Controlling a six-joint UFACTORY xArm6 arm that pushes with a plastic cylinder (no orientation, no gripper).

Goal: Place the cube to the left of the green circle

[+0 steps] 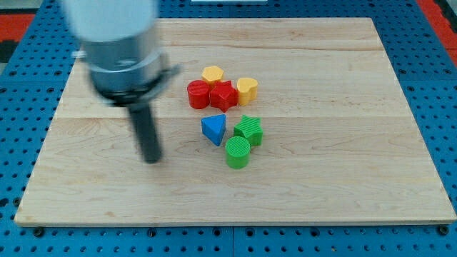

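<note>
- No jaws on this rig: I end in a straight dark rod, so nothing opens, closes or holds. My tip [151, 160] rests on the board, touching no block.
- My tip sits well to the view's left of the block cluster, roughly level with the green cylinder [238, 152], the task's green circle.
- Nearest block to my tip: the blue triangular block [213, 129], up and to the view's right, with bare wood between us.
- The task names a cube; no block here reads plainly as one. The ribbed green block [249, 129] is a star, just above and right of the green cylinder, seemingly touching it.
- Upper row, left to right: red cylinder [198, 94], red star-like block [223, 95], yellow heart-like block [247, 90], packed side by side. A yellow hexagonal block [212, 74] sits just behind the two red ones.
- Surface: pale wooden board [343, 164], planks running left to right, lying on a blue perforated base [437, 86].
- My blurred grey housing [118, 50] fills the view's upper left.
</note>
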